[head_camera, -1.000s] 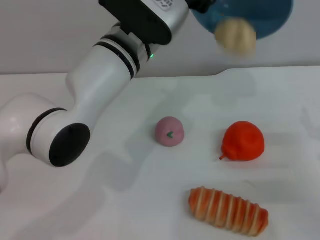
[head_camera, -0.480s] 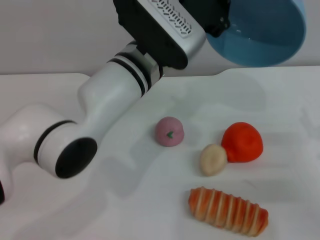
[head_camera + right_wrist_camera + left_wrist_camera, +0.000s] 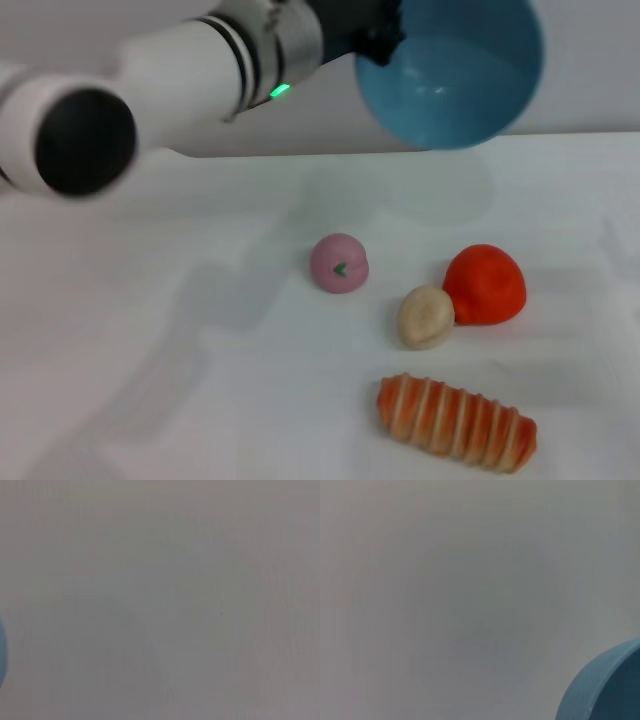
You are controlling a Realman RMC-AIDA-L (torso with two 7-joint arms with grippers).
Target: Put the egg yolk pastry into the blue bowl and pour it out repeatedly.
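From my head camera, the round, glossy light-blue bowl hangs in the air at about one o'clock in the picture, tipped so its open mouth faces down and toward me. I can see its smooth inside, and nothing lies in it. My left arm reaches across the top from ten o'clock toward the bowl's rim, with a green light on its wrist. My left gripper is a dark shape at the rim, seemingly clamped on the bowl, which hangs off the table; its fingers are not clear.

The small pale beige, matte egg yolk pastry lies on the white table, at about five o'clock from centre. It touches the red rounded fruit at that fruit's eight o'clock. A pink ball with a green mark sits near the pastry, at its ten o'clock, apart from it. A long orange-striped bread loaf lies near the pastry at its five o'clock, not touching.

My left wrist camera shows only a curved piece of the blue bowl at five o'clock against plain grey; none of the foods appear.

My right wrist camera shows plain grey with a thin blue sliver at nine o'clock. My right gripper is out of sight.
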